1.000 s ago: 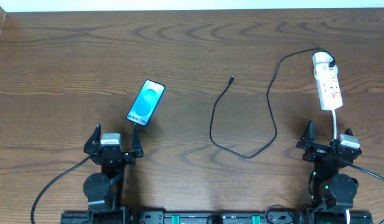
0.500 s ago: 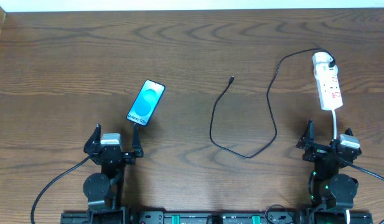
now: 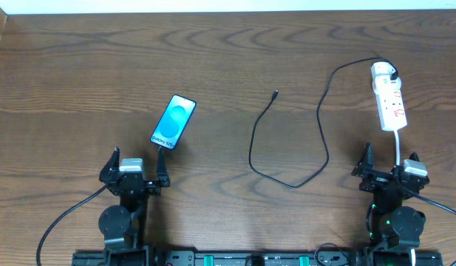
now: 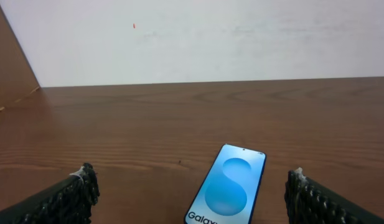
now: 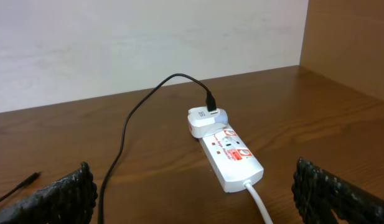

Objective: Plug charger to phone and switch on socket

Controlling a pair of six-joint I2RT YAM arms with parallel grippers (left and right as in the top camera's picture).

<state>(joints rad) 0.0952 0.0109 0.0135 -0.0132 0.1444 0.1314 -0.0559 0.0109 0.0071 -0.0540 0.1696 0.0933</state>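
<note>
Tabletop (image 3: pixel 80 66): dark wood grain, white wall behind.
Phone (image 3: pixel 174 122): flat, blue screen up, angled; near end just ahead of left hand, toward its right finger.
Left hand (image 3: pixel 136 170): fingers spread wide, grasping nothing.
Socket (image 3: pixel 389 106): white strip just ahead of right hand; white cord (image 5: pixel 257 199) runs back between the fingers.
Right hand (image 3: pixel 390 168): fingers spread wide, grasping nothing.
Charger (image 3: pixel 325 140): black cable from white adapter (image 5: pixel 204 118) at socket's far end, loops over tabletop; connector tip (image 3: pixel 276 94) lies free, mid-table, well apart from phone and both hands.
</note>
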